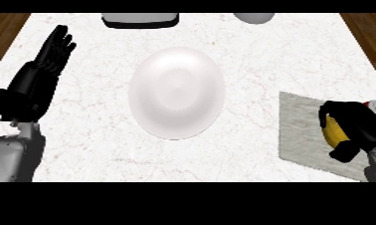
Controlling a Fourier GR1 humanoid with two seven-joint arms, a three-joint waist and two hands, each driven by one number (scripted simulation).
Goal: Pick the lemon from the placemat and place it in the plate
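Note:
A white plate (177, 92) lies in the middle of the marble counter. At the right edge a grey placemat (301, 134) lies on the counter. Over it my right hand (354, 127) is curled round the yellow lemon (335, 133), of which only a strip shows between the fingers and thumb. Whether the lemon touches the mat I cannot tell. My left hand (46, 67) rests open at the left edge, fingers up, well away from the plate.
A white and dark appliance (141, 19) stands at the back edge, left of centre. A grey rounded object (255, 17) sits at the back, right of centre. Wooden floor shows beyond both counter sides.

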